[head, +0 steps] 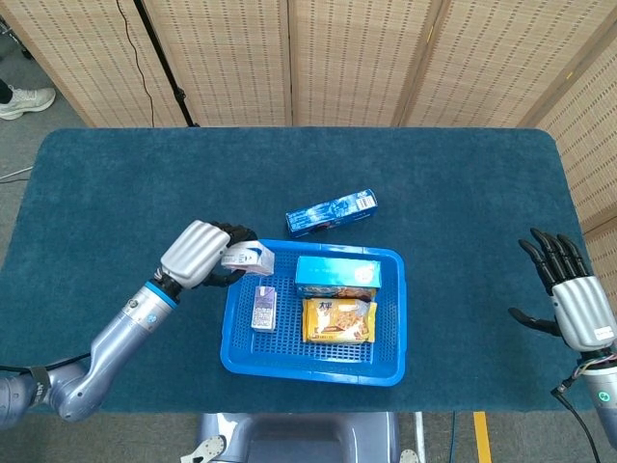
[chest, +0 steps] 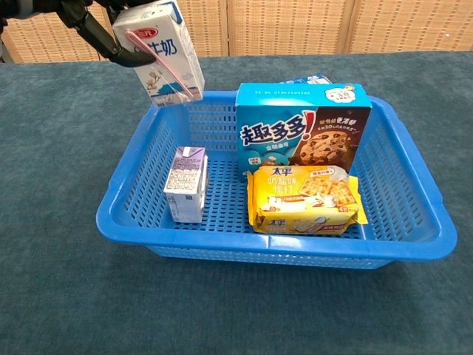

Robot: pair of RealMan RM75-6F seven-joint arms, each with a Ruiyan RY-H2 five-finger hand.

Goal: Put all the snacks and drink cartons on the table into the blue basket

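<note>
- The left robot hand (head: 198,255) grips a white milk carton (chest: 159,50), fingers wrapped round its upper end; the carton hangs tilted in the air over the far-left corner region of the blue basket (head: 390,313), above the rim and touching nothing else.
- Directly below and a little toward the robot from that robot hand, a small purple drink carton (chest: 186,183) stands upright on the basket floor, close to the left wall.
- To the right of the held carton, inside the basket, a blue cookie box (chest: 303,125) stands on edge against the far wall; a yellow cracker pack (chest: 304,199) lies flat just in front of it.
- Beyond the basket's far wall, further from the robot than the left robot hand and to its right, a blue snack box (head: 331,213) lies on the desk (head: 116,183), outside the basket and near its rim.
- The right robot hand (head: 567,294) is well apart, at the desk's right edge, fingers spread and holding nothing.
- Woven folding screens (head: 357,58) stand behind the desk.
</note>
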